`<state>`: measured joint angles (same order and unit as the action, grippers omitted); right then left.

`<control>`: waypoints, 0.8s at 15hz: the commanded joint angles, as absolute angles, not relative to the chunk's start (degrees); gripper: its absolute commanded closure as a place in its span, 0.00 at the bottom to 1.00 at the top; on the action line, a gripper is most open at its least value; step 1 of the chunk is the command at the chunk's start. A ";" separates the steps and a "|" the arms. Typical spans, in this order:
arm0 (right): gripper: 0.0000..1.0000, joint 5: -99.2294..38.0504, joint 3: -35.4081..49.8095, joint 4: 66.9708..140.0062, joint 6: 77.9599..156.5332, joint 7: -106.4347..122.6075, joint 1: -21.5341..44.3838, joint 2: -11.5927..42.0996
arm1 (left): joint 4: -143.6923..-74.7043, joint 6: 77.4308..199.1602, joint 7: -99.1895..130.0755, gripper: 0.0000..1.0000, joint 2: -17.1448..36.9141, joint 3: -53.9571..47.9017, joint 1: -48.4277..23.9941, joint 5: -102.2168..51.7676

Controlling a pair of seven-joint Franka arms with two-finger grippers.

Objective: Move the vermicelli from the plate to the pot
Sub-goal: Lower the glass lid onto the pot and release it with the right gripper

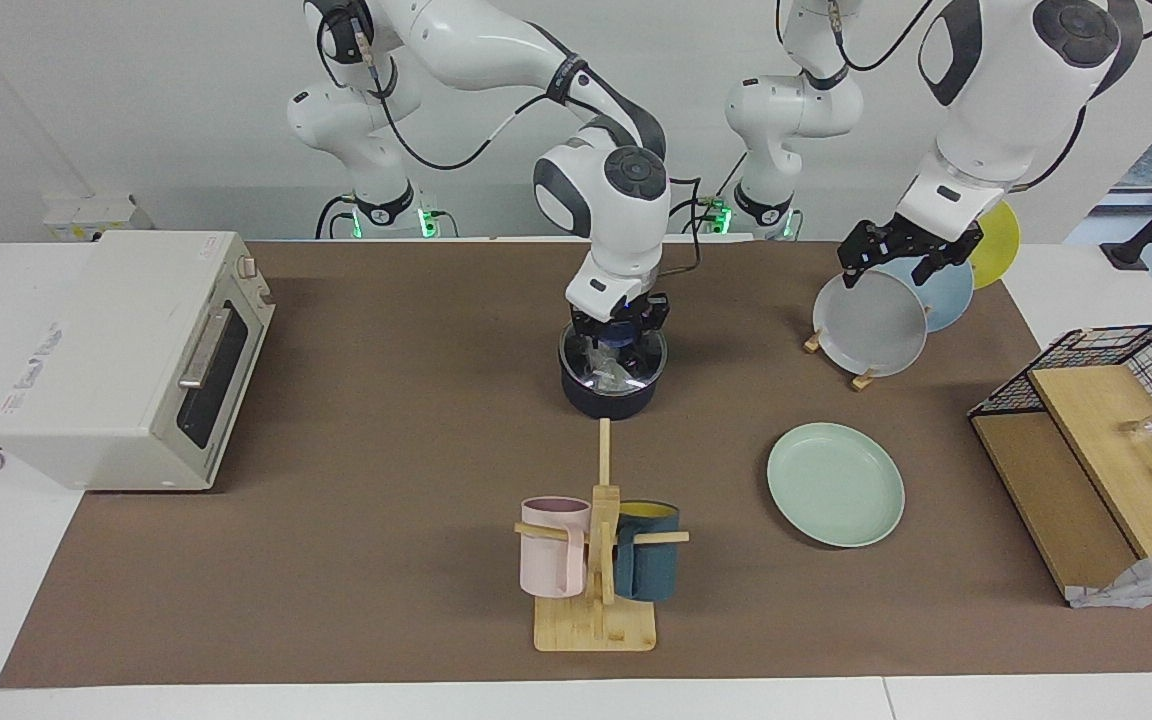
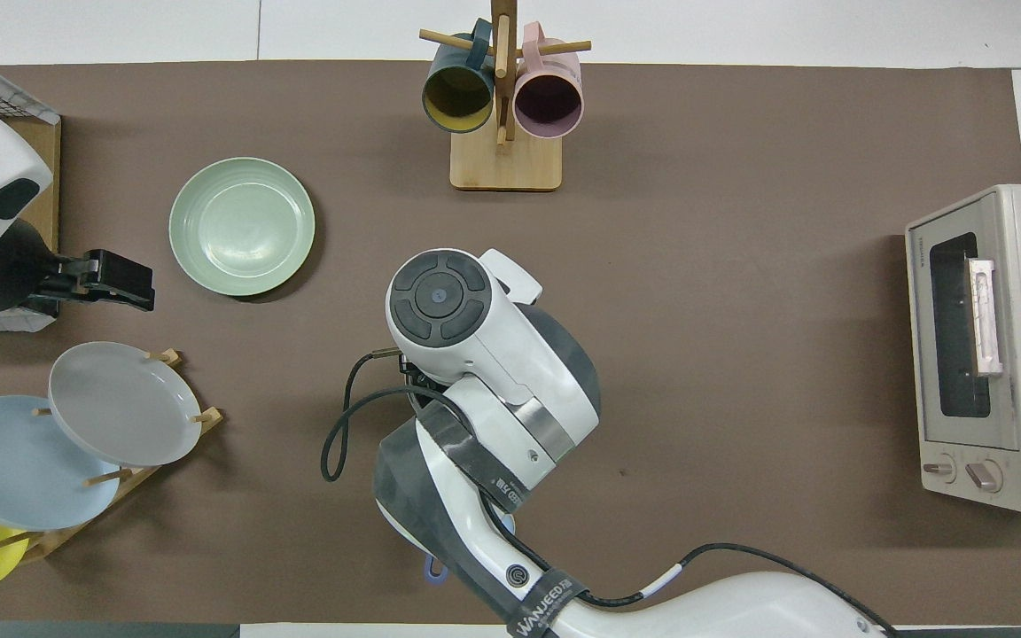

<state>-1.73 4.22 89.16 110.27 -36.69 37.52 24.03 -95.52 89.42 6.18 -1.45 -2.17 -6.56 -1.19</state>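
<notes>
The pot (image 1: 609, 392) stands in the middle of the table, nearer to the robots than the mug stand. Whitish vermicelli (image 1: 604, 372) lies inside it. My right gripper (image 1: 617, 345) holds the knob of the glass lid on the pot. In the overhead view the right arm hides the pot; only its blue handle tip (image 2: 433, 569) shows. The mint-green plate (image 1: 836, 485) (image 2: 242, 226) lies flat toward the left arm's end, with no noodles on it. My left gripper (image 1: 894, 262) (image 2: 125, 285) hangs in the air over the upright plates and holds nothing that I can see.
A toaster oven (image 1: 126, 360) stands at the right arm's end. A wooden mug stand (image 1: 596, 560) with a pink and a teal mug is farther from the robots than the pot. A rack holds upright grey (image 1: 871, 325), blue and yellow plates. A wire-and-wood shelf (image 1: 1096, 450) stands at the left arm's end.
</notes>
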 commanded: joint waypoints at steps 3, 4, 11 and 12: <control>0.59 -1.23 4.66 91.32 112.32 -38.50 37.00 22.50 | -95.10 88.42 5.71 0.00 -1.76 -2.64 -6.42 0.09; 0.50 -1.32 4.66 91.32 112.76 -38.50 37.00 22.50 | -95.10 88.42 5.63 0.00 -1.76 -2.64 -6.42 0.09; 0.00 -0.97 3.96 87.72 111.01 -37.79 35.08 20.76 | -95.10 88.68 5.62 0.00 -1.85 -2.64 -6.24 0.00; 0.00 -0.97 4.04 87.71 110.31 -37.71 33.15 19.35 | -95.18 88.77 5.54 0.00 -1.93 -2.64 -6.24 0.09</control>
<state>-1.67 3.71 87.69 111.76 -36.95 36.06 22.45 -95.45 89.42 6.18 -1.46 -2.30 -6.56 -1.19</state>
